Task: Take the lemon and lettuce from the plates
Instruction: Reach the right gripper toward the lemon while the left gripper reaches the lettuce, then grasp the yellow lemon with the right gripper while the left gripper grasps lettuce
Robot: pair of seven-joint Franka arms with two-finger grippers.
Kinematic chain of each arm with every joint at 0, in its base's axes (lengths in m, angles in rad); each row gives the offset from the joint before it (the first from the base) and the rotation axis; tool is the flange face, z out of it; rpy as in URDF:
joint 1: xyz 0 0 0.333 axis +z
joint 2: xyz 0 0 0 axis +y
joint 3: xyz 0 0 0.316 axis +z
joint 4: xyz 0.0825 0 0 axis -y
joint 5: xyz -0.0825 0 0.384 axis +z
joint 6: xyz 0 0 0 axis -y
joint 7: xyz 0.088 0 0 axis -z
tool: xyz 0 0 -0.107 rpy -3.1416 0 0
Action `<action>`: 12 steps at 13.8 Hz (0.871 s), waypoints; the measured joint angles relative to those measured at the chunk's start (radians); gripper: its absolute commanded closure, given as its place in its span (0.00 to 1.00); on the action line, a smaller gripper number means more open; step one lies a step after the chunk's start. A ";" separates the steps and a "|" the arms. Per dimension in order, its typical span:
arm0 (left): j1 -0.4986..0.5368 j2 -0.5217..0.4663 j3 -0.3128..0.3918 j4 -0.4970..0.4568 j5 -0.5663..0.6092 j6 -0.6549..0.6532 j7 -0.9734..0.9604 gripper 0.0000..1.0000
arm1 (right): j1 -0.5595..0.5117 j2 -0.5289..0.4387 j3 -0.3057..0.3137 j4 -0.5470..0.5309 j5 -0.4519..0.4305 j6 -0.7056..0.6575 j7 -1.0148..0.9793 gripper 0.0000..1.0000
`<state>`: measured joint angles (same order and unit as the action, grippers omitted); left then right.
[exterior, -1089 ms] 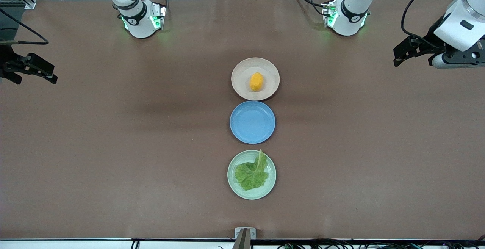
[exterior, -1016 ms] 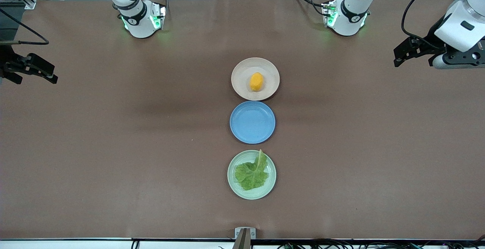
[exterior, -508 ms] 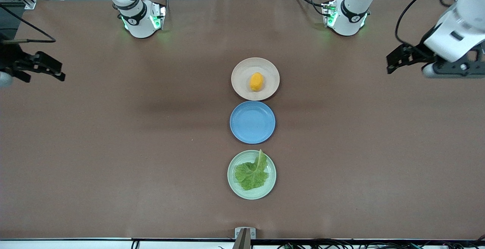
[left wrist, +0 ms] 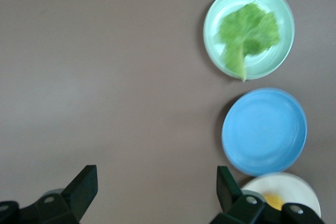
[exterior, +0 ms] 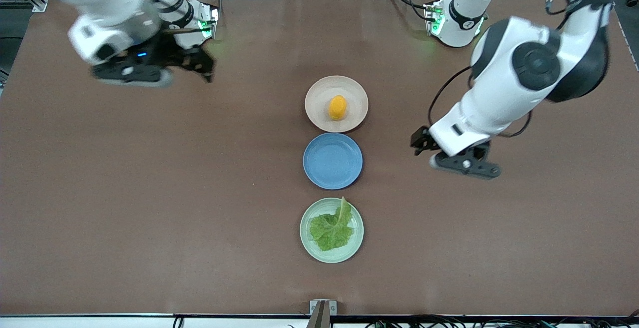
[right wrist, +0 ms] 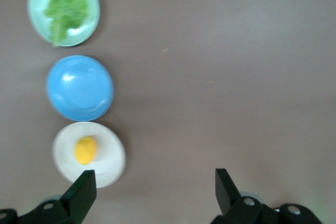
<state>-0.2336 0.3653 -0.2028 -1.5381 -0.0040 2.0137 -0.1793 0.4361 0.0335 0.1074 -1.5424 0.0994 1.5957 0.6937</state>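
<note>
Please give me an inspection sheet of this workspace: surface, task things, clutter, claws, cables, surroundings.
Surface: brown table, bare around the plates.
Task things: lemon on the beige plate; lettuce on the green plate. Neither is picked.
Clutter: empty blue plate between the two.
Claws: left claw open, over bare table toward the left arm's end, beside the blue plate; right claw open, over bare table toward the right arm's end.
Cables: black cables at both arm bases and along the left arm.
Surroundings: metal bracket at the table's near edge.

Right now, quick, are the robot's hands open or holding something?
Left gripper: open, empty, over bare table.
Right gripper: open, empty, over bare table.
</note>
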 measured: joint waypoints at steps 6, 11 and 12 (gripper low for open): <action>-0.104 0.290 0.001 0.034 0.029 0.419 -0.004 0.01 | 0.246 0.108 -0.002 -0.212 -0.001 0.366 0.316 0.00; -0.183 0.480 0.022 0.089 0.066 0.694 -0.001 0.26 | 0.329 0.177 -0.002 -0.307 -0.001 0.546 0.424 0.00; -0.207 0.508 0.044 0.104 0.081 0.728 -0.001 0.31 | 0.342 0.197 -0.003 -0.317 -0.001 0.558 0.434 0.00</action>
<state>-0.4410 0.8733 -0.1584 -1.4343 0.0769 2.7417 -0.1807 0.7778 0.2305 0.1046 -1.8598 0.0981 2.1541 1.1276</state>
